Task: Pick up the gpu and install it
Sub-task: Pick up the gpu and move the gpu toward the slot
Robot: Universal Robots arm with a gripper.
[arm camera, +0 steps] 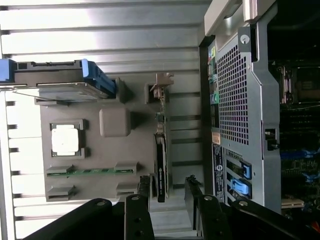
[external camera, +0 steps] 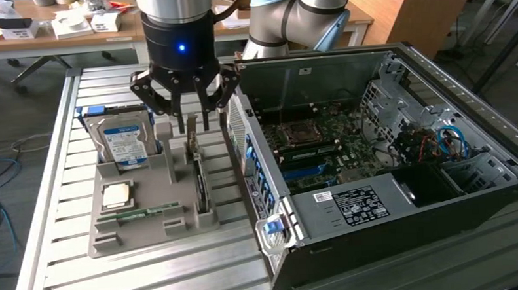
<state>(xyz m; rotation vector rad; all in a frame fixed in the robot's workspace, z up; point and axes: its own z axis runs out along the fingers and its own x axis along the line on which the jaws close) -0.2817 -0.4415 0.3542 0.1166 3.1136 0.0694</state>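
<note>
Gripper [external camera: 191,127] open, empty; gpu [external camera: 200,184] on edge in tray [external camera: 106,242], just below.

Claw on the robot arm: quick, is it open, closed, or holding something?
Claw: open, holding nothing, hovering above the gpu standing on edge in the grey tray.

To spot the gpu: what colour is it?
The gpu is black; clearest in the wrist view.

Robotics lab, slatted aluminium bench [external camera: 160,274], cluttered desk [external camera: 62,42]
</note>
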